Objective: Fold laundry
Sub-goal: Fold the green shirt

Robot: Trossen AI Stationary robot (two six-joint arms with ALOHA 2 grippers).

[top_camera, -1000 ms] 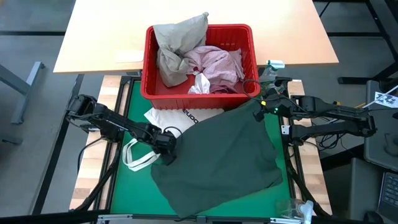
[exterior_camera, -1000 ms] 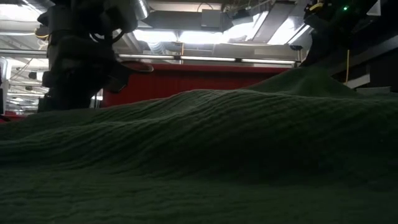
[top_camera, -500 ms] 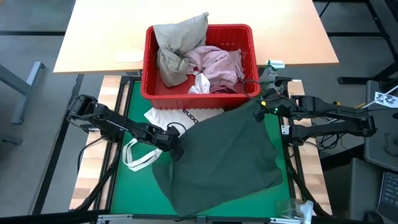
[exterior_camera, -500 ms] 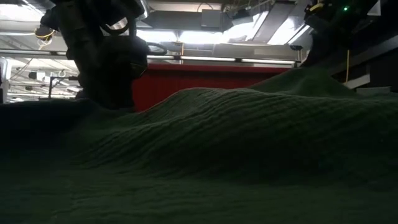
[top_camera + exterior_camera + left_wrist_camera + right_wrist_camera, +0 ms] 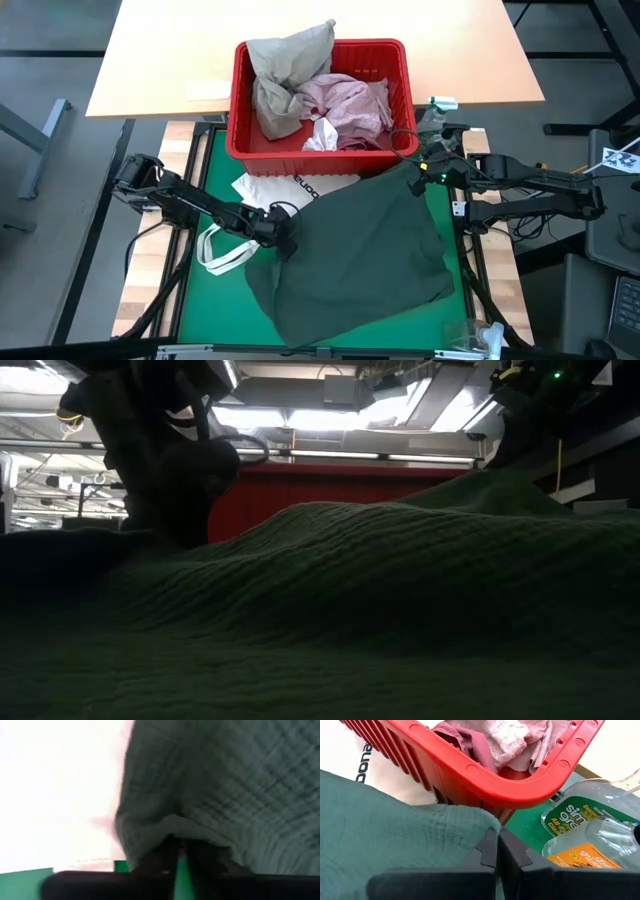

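Observation:
A dark grey-green garment (image 5: 370,250) lies spread on the green mat (image 5: 205,300), rumpled, its far right corner raised. My left gripper (image 5: 284,240) is at the garment's left edge, tipped down and shut on it. My right gripper (image 5: 420,172) is shut on the raised far right corner, beside the red basket (image 5: 320,152). More laundry, beige (image 5: 285,75), mottled pink (image 5: 350,100) and a small white piece (image 5: 322,135), lies heaped in the basket. The low view shows the garment (image 5: 380,610) as a dark ridge sloping up toward my right gripper. My left gripper pinches the garment's left edge (image 5: 172,827) between its two fingers (image 5: 160,857), slanting down from the table's left. The cloth bunches into a fold at the fingertips; the rest lies on the mat. My right gripper pinches the garment's far right corner (image 5: 477,822) between its fingers (image 5: 517,855). It comes slanting down from the table's right. The corner is lifted off the mat and the cloth slopes down from it onto the table.
A white tote bag (image 5: 268,190) with loop handles (image 5: 218,250) lies left of the garment, partly under it. A clear bottle (image 5: 585,830) stands by the basket's right corner. Another clear thing (image 5: 480,335) lies at the near right. The wooden table (image 5: 170,60) lies beyond.
My left gripper has gone toward the table's right onto the garment's left edge and tipped from near upright to a slant. The garment has kept its place, and my right gripper has kept still with the corner.

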